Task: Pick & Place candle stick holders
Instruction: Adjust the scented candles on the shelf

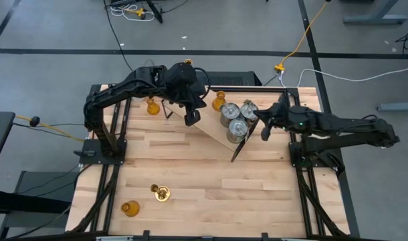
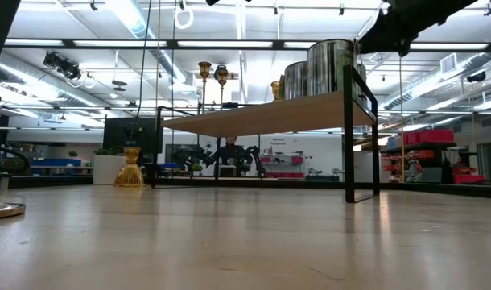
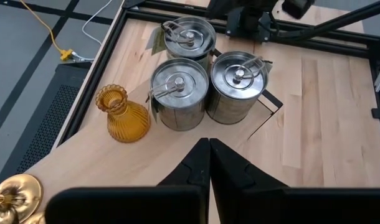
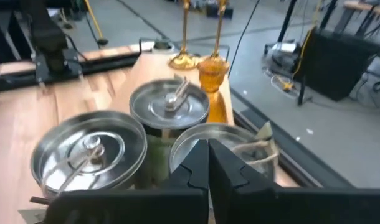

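Dark end effectors — left (image 3: 209,163), right (image 4: 209,167) — both closed, empty.

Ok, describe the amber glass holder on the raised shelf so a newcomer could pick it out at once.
Find the raised wooden shelf at the back of the table, between the two arms. Three silver-grey metal cylinders stand clustered on it, and the amber glass holder stands just beside them, towards the left arm's side. It is the only squat, ribbed, see-through orange piece on that shelf.

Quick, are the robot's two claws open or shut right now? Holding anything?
Left gripper: shut, holding nothing.
Right gripper: shut, holding nothing.
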Robot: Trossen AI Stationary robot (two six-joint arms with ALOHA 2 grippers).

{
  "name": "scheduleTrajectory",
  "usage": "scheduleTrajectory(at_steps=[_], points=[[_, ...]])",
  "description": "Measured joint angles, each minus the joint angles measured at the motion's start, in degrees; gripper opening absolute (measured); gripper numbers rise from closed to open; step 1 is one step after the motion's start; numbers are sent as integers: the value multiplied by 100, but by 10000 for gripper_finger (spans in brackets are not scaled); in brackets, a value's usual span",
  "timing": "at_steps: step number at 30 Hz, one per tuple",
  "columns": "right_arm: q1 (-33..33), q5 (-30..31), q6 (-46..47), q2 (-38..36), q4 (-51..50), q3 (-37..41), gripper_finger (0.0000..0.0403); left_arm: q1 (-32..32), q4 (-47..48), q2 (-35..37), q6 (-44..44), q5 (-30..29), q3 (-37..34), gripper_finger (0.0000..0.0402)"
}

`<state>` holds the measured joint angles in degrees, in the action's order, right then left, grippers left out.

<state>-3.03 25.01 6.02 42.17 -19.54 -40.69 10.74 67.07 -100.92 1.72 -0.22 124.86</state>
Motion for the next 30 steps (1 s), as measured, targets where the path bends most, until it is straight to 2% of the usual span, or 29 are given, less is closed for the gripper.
scheduleTrajectory(at_steps=[11,25,30], points=[[-333,-528,168,460,-4,0,3,0,14,0,-107,4,0,14],[-394,-1115,255,498,50,-7,3,0,16,0,-153,4,0,14],[-391,-1118,88,498,103,-7,3,0,12,0,-153,-5,0,14]])
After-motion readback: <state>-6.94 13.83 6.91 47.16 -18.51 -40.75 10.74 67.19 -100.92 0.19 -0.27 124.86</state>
